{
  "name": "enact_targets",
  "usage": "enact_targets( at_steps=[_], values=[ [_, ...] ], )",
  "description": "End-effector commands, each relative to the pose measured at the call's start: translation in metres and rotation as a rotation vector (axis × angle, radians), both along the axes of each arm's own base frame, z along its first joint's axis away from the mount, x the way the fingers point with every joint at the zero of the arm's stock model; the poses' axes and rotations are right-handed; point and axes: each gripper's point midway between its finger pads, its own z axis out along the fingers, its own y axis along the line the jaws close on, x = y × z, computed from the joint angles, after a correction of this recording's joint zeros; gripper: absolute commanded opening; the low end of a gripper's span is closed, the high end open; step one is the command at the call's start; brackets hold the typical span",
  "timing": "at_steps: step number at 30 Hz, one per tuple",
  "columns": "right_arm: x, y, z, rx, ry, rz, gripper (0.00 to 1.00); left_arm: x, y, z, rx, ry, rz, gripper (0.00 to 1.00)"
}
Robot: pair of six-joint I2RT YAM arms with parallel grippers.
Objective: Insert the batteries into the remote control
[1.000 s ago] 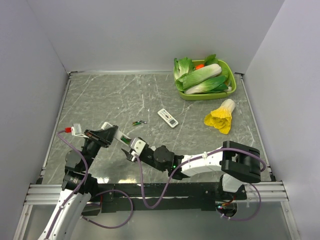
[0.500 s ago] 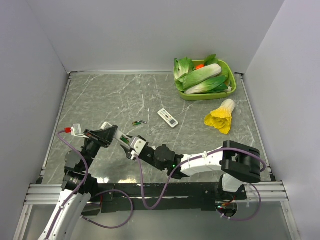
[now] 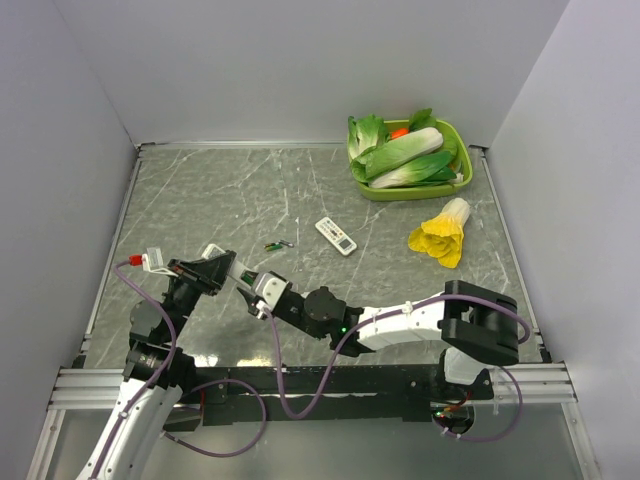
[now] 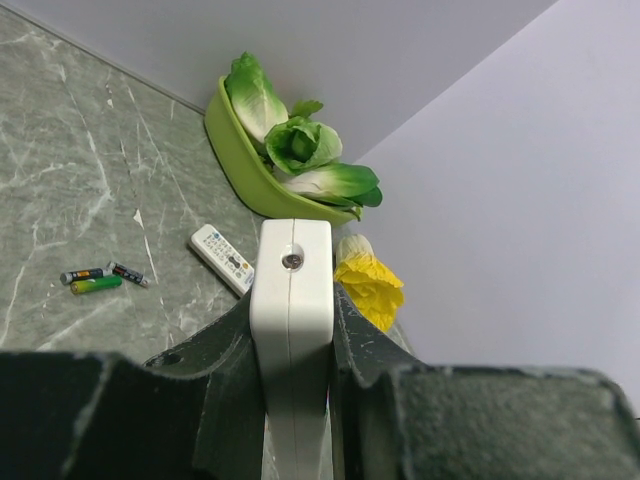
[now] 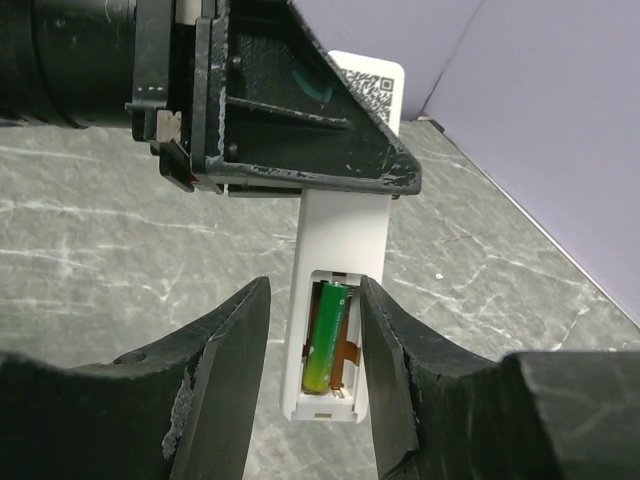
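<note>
text: none legible | label: QR-code sticker (image 5: 374,83) on remote control (image 5: 345,230) back, upper end

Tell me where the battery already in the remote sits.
Right wrist view, centre: the green battery lies in the white remote's open compartment, between the right gripper's spread fingers.

The right claw (image 3: 255,287) has slid a little way toward the left edge of the desk (image 3: 220,190). It now sits further up the slim white plastic remote control (image 3: 243,272), closer to the left claw (image 3: 222,266) that grips it. The white arm part (image 3: 400,322) behind the right claw has come along to the left too. The purple cable (image 3: 277,365) hanging under that arm has swung left as well.
</note>
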Motion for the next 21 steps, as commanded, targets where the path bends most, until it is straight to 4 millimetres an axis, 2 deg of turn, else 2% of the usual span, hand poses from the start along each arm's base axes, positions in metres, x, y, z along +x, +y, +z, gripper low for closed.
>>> enact_targets(
  at_steps=[1,10,15,21],
  values=[
    [-0.002,0.012,0.005,0.015,0.016,0.026,0.48,-0.004,0.002,0.031,-0.039,-0.049,0.006,0.03],
    [0.002,0.016,-0.001,-0.008,0.014,0.012,0.47,-0.005,0.002,0.035,-0.051,-0.046,0.000,0.03],
    [0.000,0.018,-0.002,-0.018,0.006,0.019,0.41,-0.002,0.002,0.033,-0.053,-0.019,0.008,0.04],
    [-0.003,0.021,-0.015,-0.068,-0.001,0.020,0.29,0.003,0.006,0.029,-0.091,0.033,0.033,0.03]
  ],
)
